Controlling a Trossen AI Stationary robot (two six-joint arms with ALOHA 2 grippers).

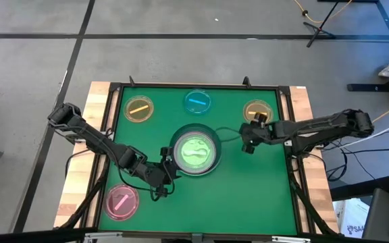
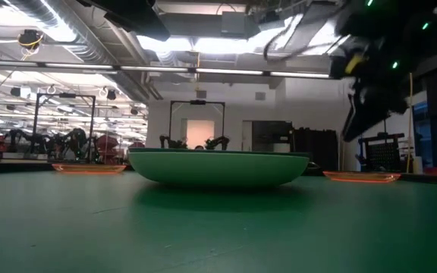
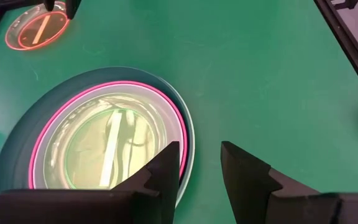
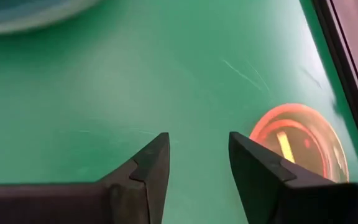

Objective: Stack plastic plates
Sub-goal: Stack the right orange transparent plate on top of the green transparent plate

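A stack of plates [image 1: 194, 152] rests on the green mat at the table's middle: a dark teal plate [image 3: 17, 143] at the bottom, a pink-rimmed plate [image 3: 178, 118] in it, then a light green one with a small green translucent plate [image 3: 104, 149] on top. Small plates lie alone: orange [image 1: 139, 109], blue [image 1: 198, 101], brown [image 1: 257, 111] and pink [image 1: 121, 201]. No grey plate shows. My left gripper [image 3: 199, 158] is open at the stack's near-left rim. My right gripper [image 4: 199, 146] is open above the mat, between the stack and the brown plate [image 4: 297, 140].
A raised dark frame [image 1: 286, 135] borders the green mat, with wooden table edges outside it. Bare mat lies to the right of the stack and along the near edge. In the low view the right gripper [image 2: 370, 98] hangs above the table, right of the stack [image 2: 218, 167].
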